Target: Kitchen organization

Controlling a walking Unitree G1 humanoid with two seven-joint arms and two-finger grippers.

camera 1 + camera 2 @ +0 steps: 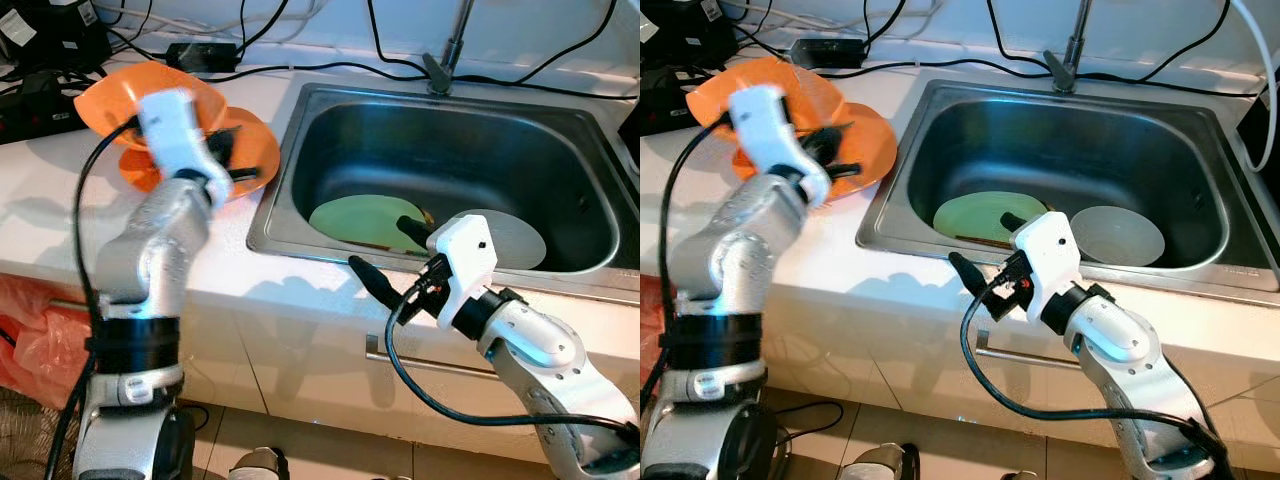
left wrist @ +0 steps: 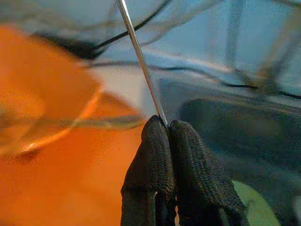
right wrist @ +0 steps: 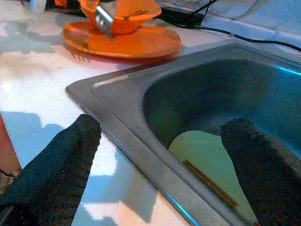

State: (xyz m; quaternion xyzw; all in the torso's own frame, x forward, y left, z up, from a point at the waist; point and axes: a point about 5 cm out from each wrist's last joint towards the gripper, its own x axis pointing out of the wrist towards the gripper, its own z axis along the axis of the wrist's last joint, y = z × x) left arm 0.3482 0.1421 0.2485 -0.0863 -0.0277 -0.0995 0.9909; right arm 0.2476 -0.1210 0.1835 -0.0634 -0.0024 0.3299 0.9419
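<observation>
Pinching a thin metal utensil (image 2: 141, 66) over the orange plate (image 1: 255, 150), the left pincer (image 2: 168, 136) needed a slow release, while the right pincer (image 3: 160, 160) was spread at the sink (image 1: 300, 110) rim.

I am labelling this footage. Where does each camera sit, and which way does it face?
Left eye: on the head, looking down at the sink; both silver arms show.
Right eye: beside it, same scene.
Left wrist: along the left hand, shut on a thin metal rod above the orange plate.
Right wrist: along the open right hand astride the sink rim.
Both wrist views share the green plate.
</observation>
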